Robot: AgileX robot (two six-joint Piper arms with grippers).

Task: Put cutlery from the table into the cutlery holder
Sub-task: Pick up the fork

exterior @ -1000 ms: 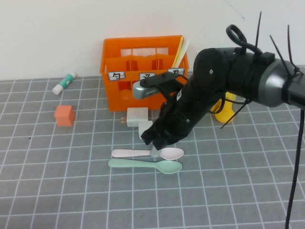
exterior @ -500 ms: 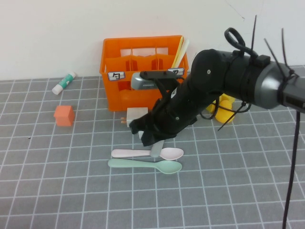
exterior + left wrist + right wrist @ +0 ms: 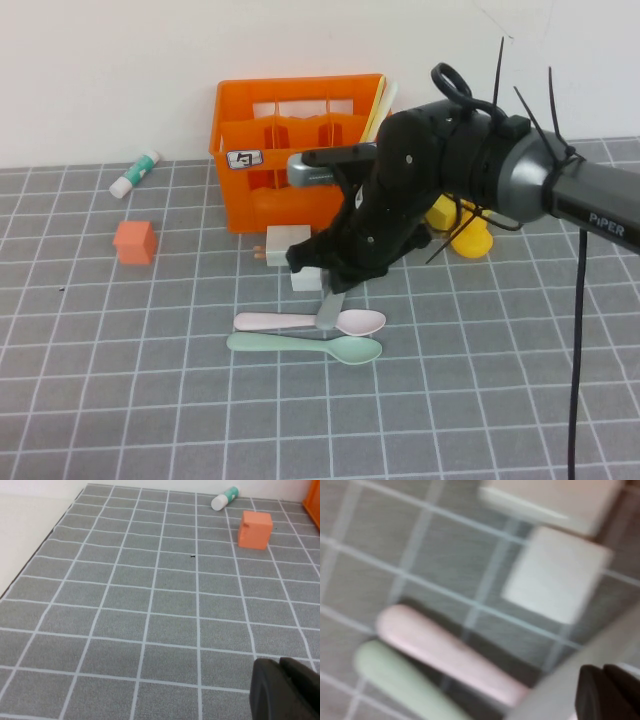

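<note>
My right gripper (image 3: 337, 286) is shut on the grey fork (image 3: 329, 310) and holds it tilted, its lower end over the pale pink spoon (image 3: 290, 322). The mint-green spoon (image 3: 300, 346) lies just in front of the pink one on the table (image 3: 120, 400). The right wrist view shows the fork (image 3: 555, 692), the pink spoon (image 3: 450, 655) and the mint spoon (image 3: 395, 677) below my shut right gripper (image 3: 609, 692). The orange cutlery holder (image 3: 262, 125) stands behind, partly hidden by my arm. My left gripper (image 3: 286, 690) is shut and empty, low over bare table.
Two white blocks (image 3: 290, 240) sit between the holder and the spoons. Pale yellow sticks (image 3: 380, 100) stand in the holder's right end. A yellow object (image 3: 468, 238) lies behind my right arm. An orange cube (image 3: 134, 242) and a glue stick (image 3: 134, 173) lie at the left.
My right arm has moved only slightly with the grey fork. The spoons have not moved.
</note>
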